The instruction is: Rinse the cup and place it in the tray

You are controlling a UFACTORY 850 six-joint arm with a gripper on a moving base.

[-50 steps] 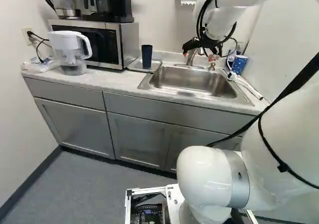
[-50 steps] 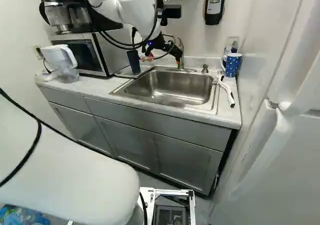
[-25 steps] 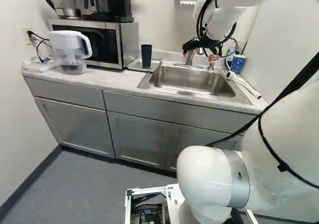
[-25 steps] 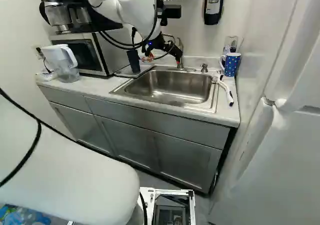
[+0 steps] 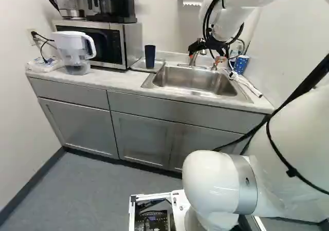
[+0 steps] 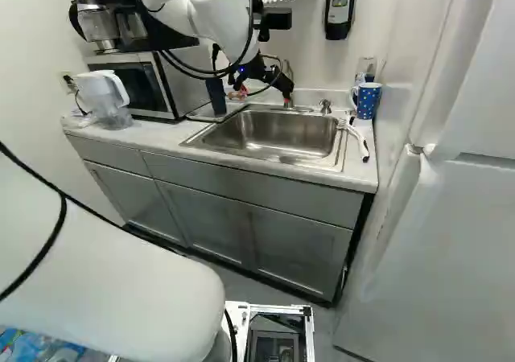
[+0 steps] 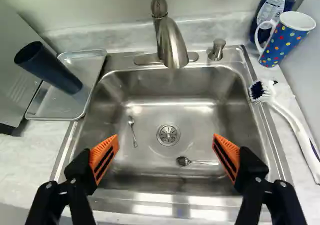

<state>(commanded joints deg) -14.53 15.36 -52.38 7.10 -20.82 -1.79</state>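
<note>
Over the sink (image 5: 198, 81), the gripper (image 5: 208, 54) hangs from the arm in the left base view. In the wrist view its orange-padded fingers stand wide apart, and the gripper (image 7: 166, 152) is open with nothing between them. A dark blue cup (image 7: 48, 67) stands on the metal tray (image 7: 55, 104), on the counter beside the basin, ahead of one finger and off to its side. A blue mug with coloured dots (image 7: 287, 39) stands on the sink's other side, in the far corner.
The faucet (image 7: 170, 37) rises behind the basin, where two spoons (image 7: 184, 161) lie. A white brush (image 7: 295, 122) rests along the sink's mug side. A microwave (image 5: 97, 43) and a water pitcher (image 5: 74, 51) stand beyond the tray. Beside the counter is a wall (image 6: 402, 56).
The base has moved slightly: counter, sink and pitcher have shifted together in both base views, drawing a little away. The arm keeps its pose against its lowest joint, and the gripper remains open.
</note>
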